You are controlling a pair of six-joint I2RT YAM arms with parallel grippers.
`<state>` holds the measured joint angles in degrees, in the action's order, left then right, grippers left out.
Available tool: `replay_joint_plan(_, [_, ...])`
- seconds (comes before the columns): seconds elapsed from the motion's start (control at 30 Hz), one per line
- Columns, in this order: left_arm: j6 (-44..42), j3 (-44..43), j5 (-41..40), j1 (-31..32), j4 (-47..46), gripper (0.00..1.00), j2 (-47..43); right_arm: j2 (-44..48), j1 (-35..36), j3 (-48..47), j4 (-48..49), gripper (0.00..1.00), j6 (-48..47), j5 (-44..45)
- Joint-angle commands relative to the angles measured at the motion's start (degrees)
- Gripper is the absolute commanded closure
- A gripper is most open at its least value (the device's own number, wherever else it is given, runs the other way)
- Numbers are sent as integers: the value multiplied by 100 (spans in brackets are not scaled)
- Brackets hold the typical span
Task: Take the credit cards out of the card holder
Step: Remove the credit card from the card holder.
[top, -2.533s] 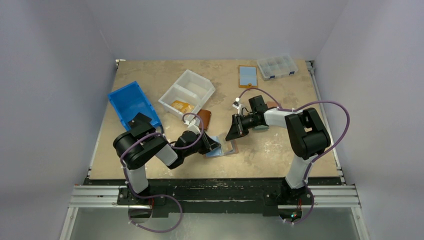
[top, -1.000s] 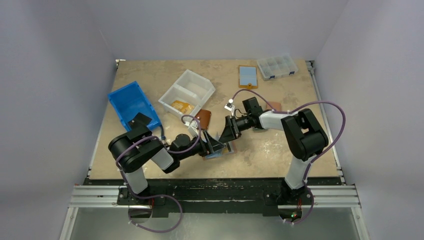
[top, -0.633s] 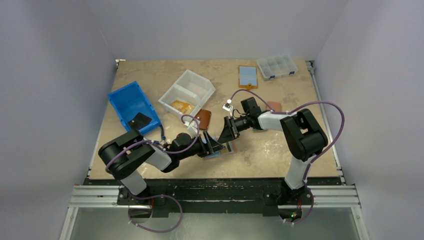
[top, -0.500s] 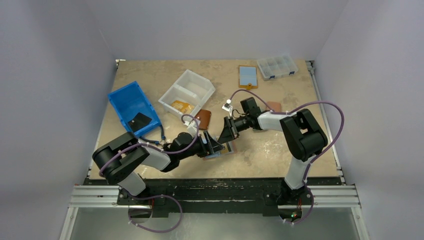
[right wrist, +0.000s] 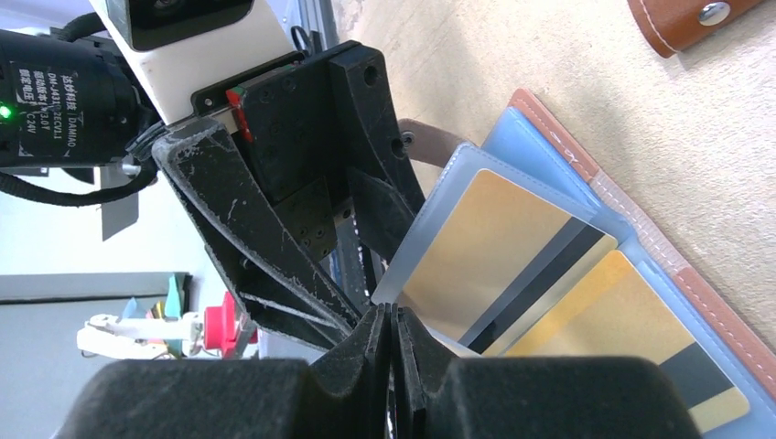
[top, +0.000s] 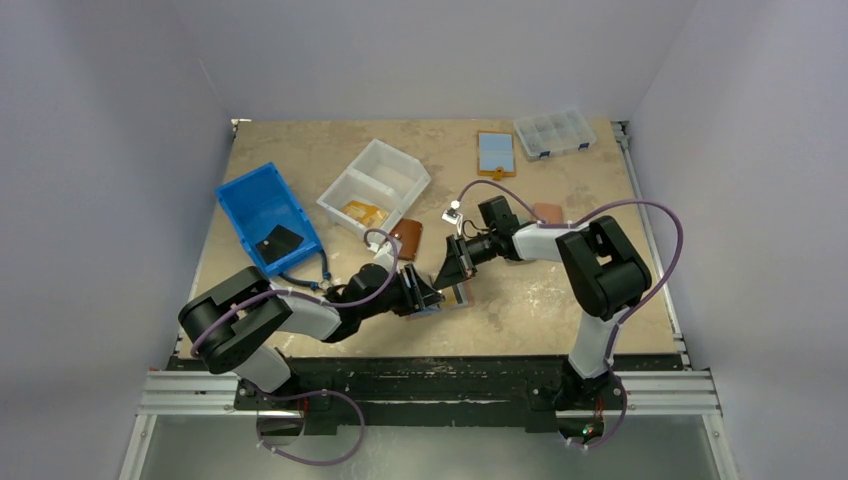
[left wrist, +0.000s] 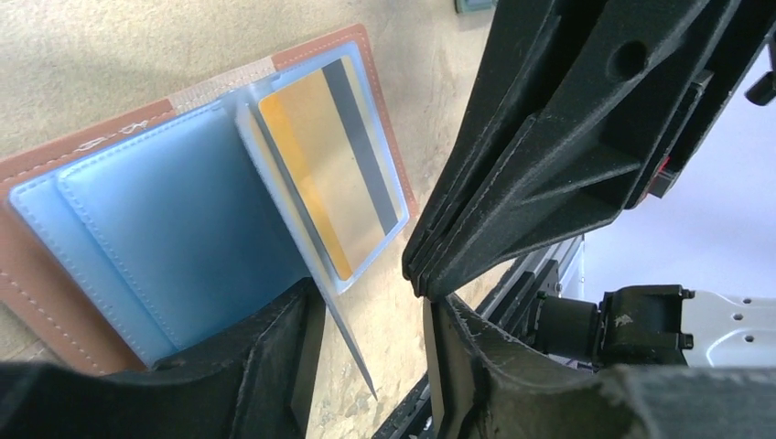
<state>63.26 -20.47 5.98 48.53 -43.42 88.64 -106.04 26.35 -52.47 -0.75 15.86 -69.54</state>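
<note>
Motor label (right wrist: 46, 110) reads DAMIAO. We see gold cards (right wrist: 499, 265) sleeved in the card holder (left wrist: 165, 210); right hand (right wrist: 391, 315) pinched shut just beside them, left hand (left wrist: 371, 320) half-wide, straddling a sleeve (left wrist: 357, 361).

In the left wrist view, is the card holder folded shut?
No, the card holder lies spread open, with its blue inside and a gold card with a dark stripe in plain sight.
</note>
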Motion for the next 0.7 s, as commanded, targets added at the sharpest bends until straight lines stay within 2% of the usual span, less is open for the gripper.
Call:
replay_joint_plan(0.0, [-194,-45,-834,-98,596,58,-1,136,107,-263,-649,86,-578,-530])
replay_joint_plan(0.1, [-216,-23,-943,-107,756,61,-49,187,96,-560,-1492,81,-1495,-11])
replay_joint_plan(0.17, [-219,-2,-1016,-111,834,63,-89,269,83,-610,-1647,76,-1750,323])
replay_joint_plan(0.3, [-195,61,-1087,-133,798,63,-119,357,11,-572,-1614,69,-1838,538])
replay_joint_plan(0.4, [-126,116,-1075,-141,624,63,-102,312,-33,-572,-1632,68,-1849,761])
replay_joint_plan(0.6, [-62,208,-1070,-150,493,75,-197,204,-84,-580,-1699,67,-1843,1205])
replay_joint_plan(0.67, [-69,248,-1096,-166,492,85,-266,182,-104,-580,-1700,67,-1833,1293])
